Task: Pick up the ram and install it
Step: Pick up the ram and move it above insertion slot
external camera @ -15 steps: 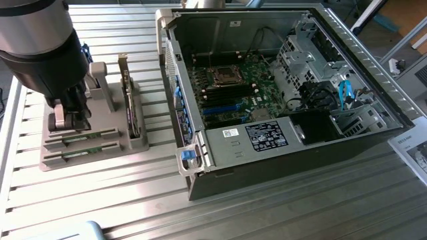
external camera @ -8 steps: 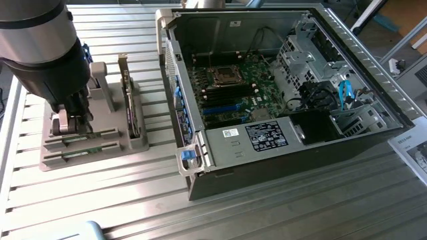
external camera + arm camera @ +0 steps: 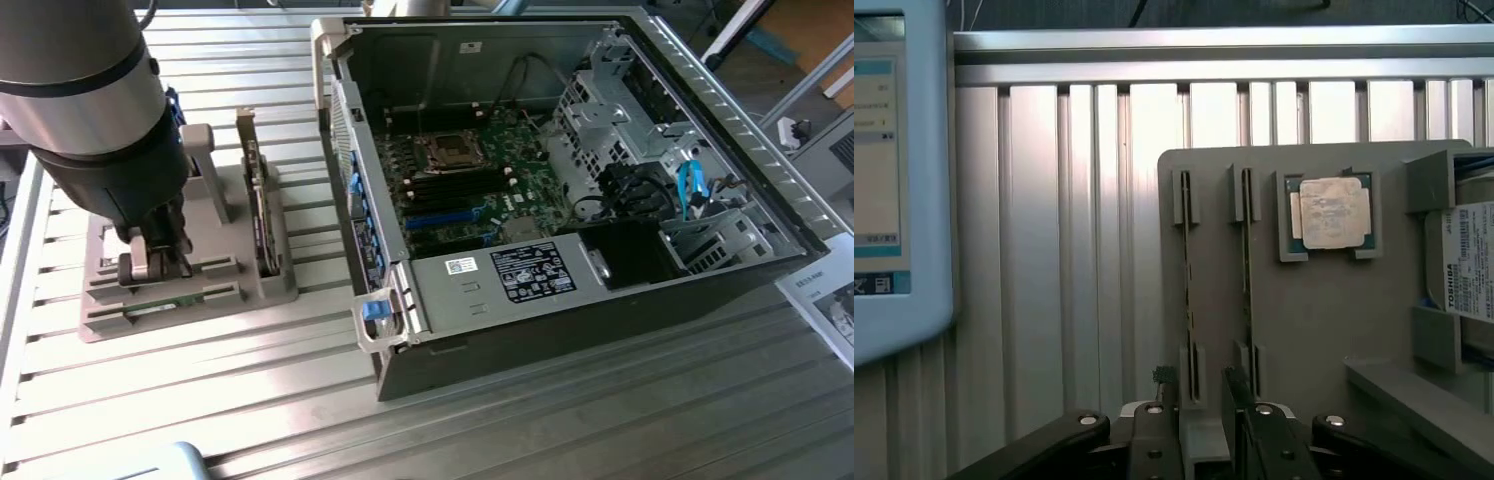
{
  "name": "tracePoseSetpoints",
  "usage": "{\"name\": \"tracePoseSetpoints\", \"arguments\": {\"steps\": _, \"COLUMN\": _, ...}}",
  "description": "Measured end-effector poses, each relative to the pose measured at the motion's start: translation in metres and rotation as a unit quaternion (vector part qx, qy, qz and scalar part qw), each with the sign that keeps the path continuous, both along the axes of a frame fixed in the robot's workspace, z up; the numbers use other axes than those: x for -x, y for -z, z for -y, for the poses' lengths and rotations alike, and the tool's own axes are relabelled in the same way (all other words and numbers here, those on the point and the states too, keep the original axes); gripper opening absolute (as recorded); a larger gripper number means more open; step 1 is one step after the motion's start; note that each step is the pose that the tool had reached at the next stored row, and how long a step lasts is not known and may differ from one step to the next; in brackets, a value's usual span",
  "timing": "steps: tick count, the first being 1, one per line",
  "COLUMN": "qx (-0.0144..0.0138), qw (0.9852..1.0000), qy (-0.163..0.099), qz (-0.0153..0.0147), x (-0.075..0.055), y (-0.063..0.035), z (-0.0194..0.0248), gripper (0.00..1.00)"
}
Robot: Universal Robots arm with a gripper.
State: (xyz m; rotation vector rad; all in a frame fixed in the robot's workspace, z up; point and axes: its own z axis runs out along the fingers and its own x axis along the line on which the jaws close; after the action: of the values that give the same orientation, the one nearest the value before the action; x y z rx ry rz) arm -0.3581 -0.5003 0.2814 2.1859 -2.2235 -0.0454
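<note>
A grey parts holder (image 3: 187, 290) lies on the slatted table at the exterior view's left. In the wrist view two thin green ram sticks stand on edge in its slots, one ram (image 3: 1187, 290) and a second (image 3: 1246, 280) beside it. In the exterior view a strip of ram (image 3: 167, 303) shows low at the holder's front. My gripper (image 3: 154, 262) hangs straight down over that end of the holder. It is open (image 3: 1199, 435), and its fingers (image 3: 1154, 445) straddle the near end of the first stick without gripping it.
An open computer case (image 3: 534, 330) with its motherboard (image 3: 467, 180) lies at the exterior view's right. The holder also carries a processor (image 3: 1334, 212), a hard drive (image 3: 1469, 260) and an upright expansion card (image 3: 256, 190). A pale blue screen (image 3: 894, 180) sits beside the holder.
</note>
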Motion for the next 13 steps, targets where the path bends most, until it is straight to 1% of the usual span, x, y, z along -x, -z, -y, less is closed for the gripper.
{"name": "tracePoseSetpoints", "arguments": {"steps": 8, "qx": 0.0000, "qw": 1.0000, "qy": 0.000, "qz": -0.0001, "x": 0.000, "y": 0.0123, "z": 0.0005, "gripper": 0.31}}
{"name": "tracePoseSetpoints", "arguments": {"steps": 10, "qx": 0.0000, "qw": 1.0000, "qy": 0.000, "qz": 0.0000, "x": 0.000, "y": 0.0172, "z": 0.0007, "gripper": 0.31}}
{"name": "tracePoseSetpoints", "arguments": {"steps": 12, "qx": 0.0000, "qw": 1.0000, "qy": 0.000, "qz": -0.0001, "x": 0.000, "y": 0.0198, "z": 0.0010, "gripper": 0.31}}
{"name": "tracePoseSetpoints", "arguments": {"steps": 13, "qx": 0.0000, "qw": 1.0000, "qy": 0.000, "qz": 0.0000, "x": 0.000, "y": 0.0235, "z": 0.0013, "gripper": 0.31}}
